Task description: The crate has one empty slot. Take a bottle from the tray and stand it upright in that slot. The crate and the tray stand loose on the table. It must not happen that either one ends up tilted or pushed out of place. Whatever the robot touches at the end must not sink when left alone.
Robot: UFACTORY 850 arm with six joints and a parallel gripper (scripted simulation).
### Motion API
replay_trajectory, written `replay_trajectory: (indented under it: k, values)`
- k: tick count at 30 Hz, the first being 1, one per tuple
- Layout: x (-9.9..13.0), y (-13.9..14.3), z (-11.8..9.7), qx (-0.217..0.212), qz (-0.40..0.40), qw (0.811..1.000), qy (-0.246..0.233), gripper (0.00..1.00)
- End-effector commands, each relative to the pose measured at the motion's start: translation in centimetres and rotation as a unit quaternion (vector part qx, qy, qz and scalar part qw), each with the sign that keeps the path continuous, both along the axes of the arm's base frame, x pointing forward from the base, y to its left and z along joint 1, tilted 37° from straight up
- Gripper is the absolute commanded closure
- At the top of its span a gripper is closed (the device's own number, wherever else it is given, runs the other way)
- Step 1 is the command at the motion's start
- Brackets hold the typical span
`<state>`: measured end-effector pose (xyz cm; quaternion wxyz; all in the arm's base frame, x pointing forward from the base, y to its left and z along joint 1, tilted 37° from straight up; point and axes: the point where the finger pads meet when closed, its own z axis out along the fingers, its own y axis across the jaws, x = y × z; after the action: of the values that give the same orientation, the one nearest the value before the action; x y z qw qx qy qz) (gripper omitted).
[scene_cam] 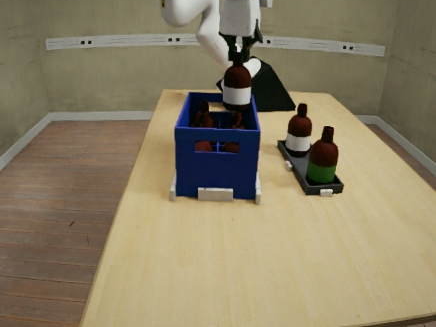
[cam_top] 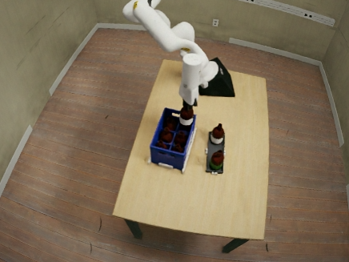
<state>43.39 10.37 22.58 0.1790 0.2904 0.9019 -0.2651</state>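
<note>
My gripper [cam_top: 188, 105] [scene_cam: 239, 58] is shut on the neck of a brown bottle with a white band [cam_top: 186, 117] [scene_cam: 237, 90]. It holds the bottle upright at the crate's far right corner, with the bottle's lower part at the level of the rim. The blue crate [cam_top: 162, 155] [scene_cam: 216, 167] holds several brown bottles in its other slots. The dark tray [cam_top: 208, 161] [scene_cam: 301, 169] stands to the right of the crate. On it stand a brown bottle with a white band [cam_top: 217, 134] [scene_cam: 299, 132] and a brown bottle with a green band [cam_top: 217, 160] [scene_cam: 322, 158].
The arm's black base block [cam_top: 219, 80] [scene_cam: 270, 91] stands at the far end of the table [cam_top: 200, 206] [scene_cam: 260, 257]. The arm reaches down from it over the crate's far side.
</note>
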Motion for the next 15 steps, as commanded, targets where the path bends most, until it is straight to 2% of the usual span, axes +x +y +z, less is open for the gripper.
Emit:
replay_trajectory:
  k: [1,15]
  values:
    - [0.07,0.00,-0.03,0.000,0.000,1.000,-0.001,1.00]
    - [0.22,-0.54,-0.76,0.000,0.000,1.000,-0.001,1.00]
